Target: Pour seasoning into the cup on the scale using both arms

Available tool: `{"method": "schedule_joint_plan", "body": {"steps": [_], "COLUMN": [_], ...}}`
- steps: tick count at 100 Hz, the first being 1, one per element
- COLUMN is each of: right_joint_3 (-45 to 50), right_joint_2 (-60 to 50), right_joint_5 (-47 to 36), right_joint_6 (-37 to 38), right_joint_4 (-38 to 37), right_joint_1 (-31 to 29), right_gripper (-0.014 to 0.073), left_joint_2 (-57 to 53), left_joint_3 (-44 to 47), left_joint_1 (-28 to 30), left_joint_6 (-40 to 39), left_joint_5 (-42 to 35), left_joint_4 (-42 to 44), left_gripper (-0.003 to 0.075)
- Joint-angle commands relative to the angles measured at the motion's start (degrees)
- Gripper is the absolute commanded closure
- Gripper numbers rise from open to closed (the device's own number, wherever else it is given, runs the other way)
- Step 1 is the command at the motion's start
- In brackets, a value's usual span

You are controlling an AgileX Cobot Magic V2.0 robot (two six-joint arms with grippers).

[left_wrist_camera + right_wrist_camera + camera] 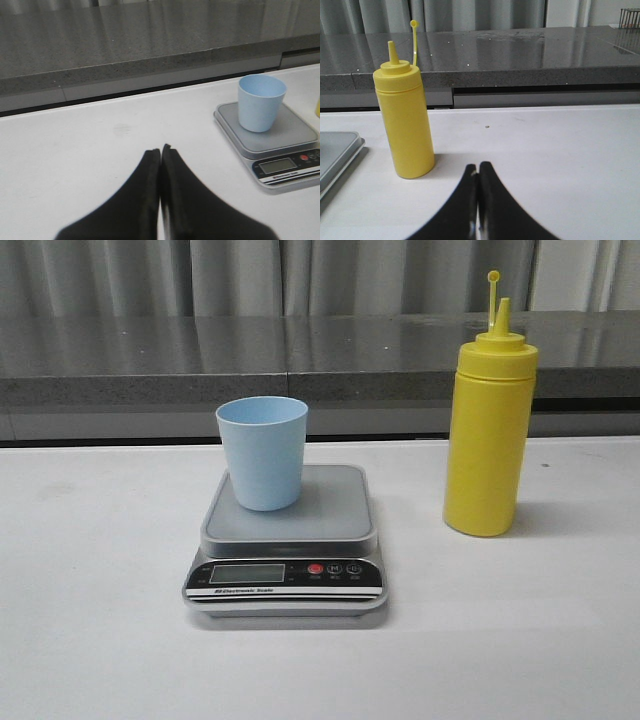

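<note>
The pale blue cup (262, 452) stands upright on the grey platform of the scale (330, 510) at the table's middle. The yellow seasoning bottle (489, 430) stands upright to the right of the scale, its cap off the nozzle and standing up on its tether. Neither gripper shows in the front view. My left gripper (160, 149) is shut and empty, over the table to the left of the scale (295, 145) and cup (260, 102). My right gripper (478, 166) is shut and empty, to the right of the bottle (405, 122) and apart from it.
A grey stone ledge (320, 355) runs along the back of the white table (100, 620), with curtains behind it. A corner of the scale (337, 150) shows in the right wrist view beside the bottle.
</note>
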Motion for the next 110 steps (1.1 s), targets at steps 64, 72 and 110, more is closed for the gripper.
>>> {"method": "schedule_joint_plan", "body": {"steps": [64, 72, 110], "right_joint_3": [-1.03, -1.03, -1.03], "right_joint_2": [-1.2, -1.2, -1.2], "right_joint_5": [-4.24, -4.24, -4.19], "right_joint_6": [0.17, 0.17, 0.17], "right_joint_4": [-0.09, -0.09, -0.09], "right_joint_1": [-0.37, -0.37, -0.37], "right_gripper": [0.0661, 0.0661, 0.0661], "left_joint_2": [-2.62, -5.22, -6.52], "left_joint_3": [24.39, 24.39, 24.39], "left_joint_1": [3.92, 4.43, 6.05], "left_joint_6": [-17.98, -17.86, -16.63], "left_joint_5": [-31.56, -29.39, -29.57], "left_joint_4": [10.75, 11.05, 10.52], "left_gripper": [0.0741, 0.0741, 0.0741]}}
